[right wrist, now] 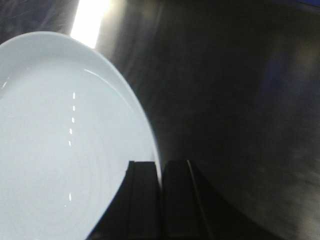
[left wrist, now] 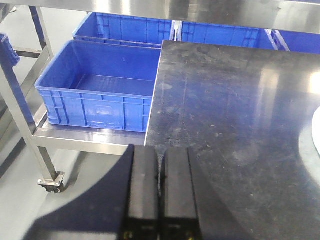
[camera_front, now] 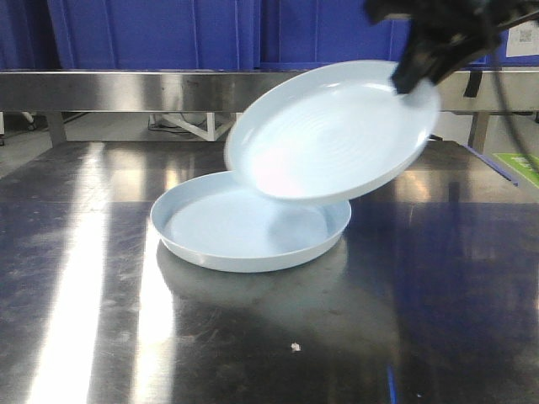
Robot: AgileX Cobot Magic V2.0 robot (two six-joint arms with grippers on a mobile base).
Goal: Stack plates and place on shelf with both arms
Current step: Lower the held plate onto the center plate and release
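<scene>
My right fingers [right wrist: 142,200] pinch the far right rim of the top plate [camera_front: 333,135], tipped low on its left so it can settle into the bottom plate [camera_front: 227,231] on the tabletop [camera_front: 438,295], while my left fingers [left wrist: 145,190] hang pressed together and empty by the left edge.

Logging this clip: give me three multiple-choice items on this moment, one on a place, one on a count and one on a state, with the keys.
1. Where is the tilted plate?
A) over the flat plate
B) in a sink
C) on the floor

2. How many plates show?
A) one
B) two
C) three

3. The left gripper is:
A) shut on a plate
B) wide open
C) shut and empty

Key:
1 A, the right gripper holds it by the rim, slanted over the flat plate.
2 B, the front view shows two pale blue plates.
3 C, its fingers meet with nothing between them.
</scene>
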